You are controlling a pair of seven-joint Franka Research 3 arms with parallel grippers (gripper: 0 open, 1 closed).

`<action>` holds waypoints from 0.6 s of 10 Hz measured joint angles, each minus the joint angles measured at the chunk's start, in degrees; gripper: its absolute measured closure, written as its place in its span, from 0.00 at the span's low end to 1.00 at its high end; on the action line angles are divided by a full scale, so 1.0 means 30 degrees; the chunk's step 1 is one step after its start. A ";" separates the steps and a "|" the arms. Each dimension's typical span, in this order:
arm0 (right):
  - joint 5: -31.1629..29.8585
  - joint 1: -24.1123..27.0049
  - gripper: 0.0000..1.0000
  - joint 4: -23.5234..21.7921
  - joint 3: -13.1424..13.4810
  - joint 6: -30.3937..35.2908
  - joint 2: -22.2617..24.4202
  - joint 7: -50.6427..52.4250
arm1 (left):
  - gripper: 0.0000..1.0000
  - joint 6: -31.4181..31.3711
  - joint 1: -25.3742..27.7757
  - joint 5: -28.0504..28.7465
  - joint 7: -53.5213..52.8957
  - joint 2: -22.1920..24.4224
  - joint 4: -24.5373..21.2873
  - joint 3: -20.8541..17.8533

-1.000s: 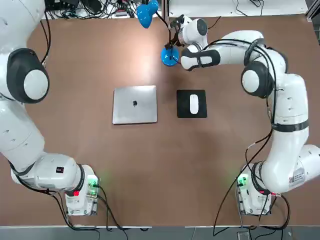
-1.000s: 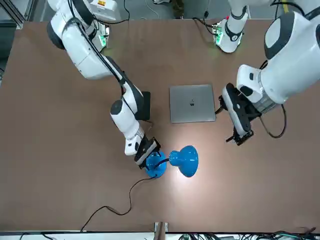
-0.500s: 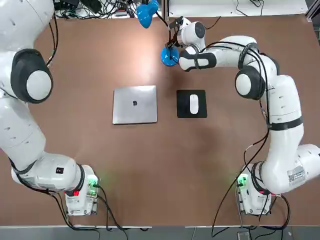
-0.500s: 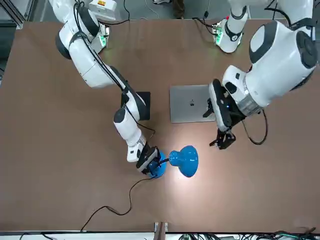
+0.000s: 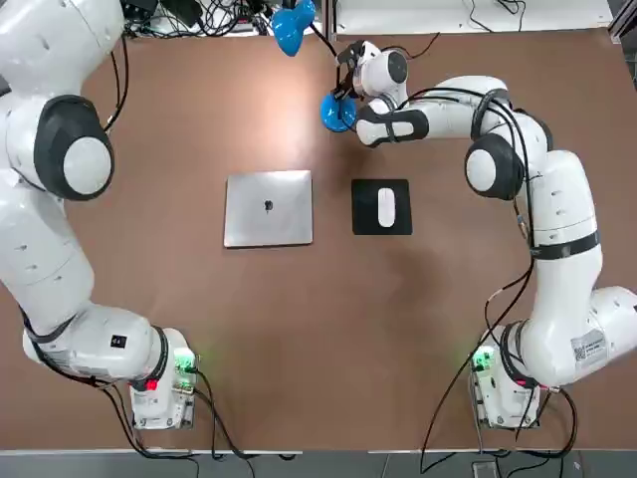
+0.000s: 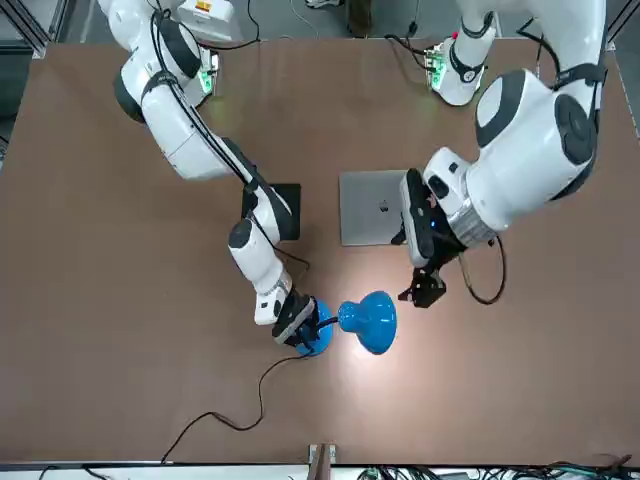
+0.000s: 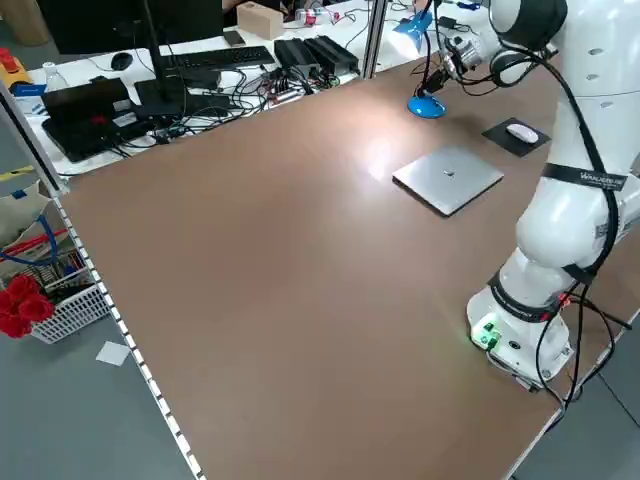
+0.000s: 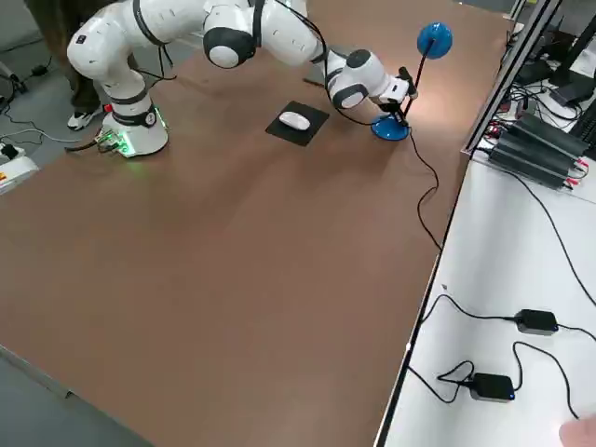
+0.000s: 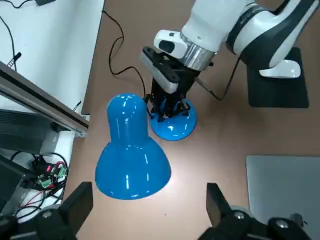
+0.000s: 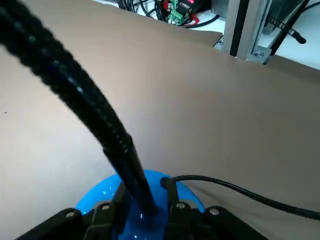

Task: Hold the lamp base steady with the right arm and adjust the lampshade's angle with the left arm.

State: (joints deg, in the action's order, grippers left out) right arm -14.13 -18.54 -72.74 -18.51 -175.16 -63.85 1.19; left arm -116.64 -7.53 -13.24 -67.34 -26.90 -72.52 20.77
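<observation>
The lamp base [image 5: 334,113], a glossy blue disc, sits at the table's far edge. My right gripper [image 5: 343,92] presses down on it, shut on the foot of the black gooseneck [image 10: 131,167], which stands between its fingers [image 10: 106,212]. The blue lampshade [image 5: 289,28] hangs on the gooseneck beyond the base, seen beside the base [image 6: 312,338] as the lampshade [image 6: 372,320] in the front view. My left gripper [image 6: 422,289] hovers open just beside the shade without touching it. In the left wrist view the lampshade [image 9: 131,160] lies between and ahead of my left gripper [image 9: 148,189].
A closed grey laptop [image 5: 269,207] and a black mousepad [image 5: 362,207] with a white mouse [image 5: 385,207] lie mid-table. The lamp's cord [image 6: 232,416] trails to the far edge. Cables and power units [image 8: 535,158] sit on the white bench past that edge.
My left arm has swung in toward the lampshade, bringing its gripper close beside it. My right gripper has settled onto the base around the gooseneck foot. The lamp has not moved.
</observation>
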 joint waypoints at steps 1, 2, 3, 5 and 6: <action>-0.0003 -0.0009 0.71 0.0008 0.0002 -0.0012 -0.0008 -0.0001 | 0.00 -0.0370 -0.0014 -0.0210 0.0000 -0.0308 0.0002 0.0040; -0.0004 -0.0022 0.72 0.0017 0.0002 -0.0064 -0.0031 -0.0001 | 0.00 -0.0548 -0.0033 -0.0713 0.0081 -0.0506 0.0007 0.0090; -0.0004 -0.0029 0.76 0.0023 0.0002 -0.0198 -0.0083 -0.0001 | 0.00 -0.0612 -0.0053 -0.1076 0.0102 -0.0718 0.0005 0.0128; -0.0005 -0.0035 0.81 0.0045 0.0002 -0.0504 -0.0200 -0.0002 | 0.00 -0.1109 -0.0120 -0.1188 -0.0229 -0.1286 0.0008 0.0233; -0.0006 -0.0037 0.82 0.0053 0.0010 -0.0559 -0.0224 -0.0001 | 0.00 -0.1709 -0.0330 -0.1190 -0.0833 -0.1553 0.0013 0.0251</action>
State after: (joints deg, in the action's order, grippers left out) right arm -14.15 -18.65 -72.58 -18.48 -176.84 -64.52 1.19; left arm -121.77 -8.52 -16.81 -69.84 -31.56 -72.48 21.53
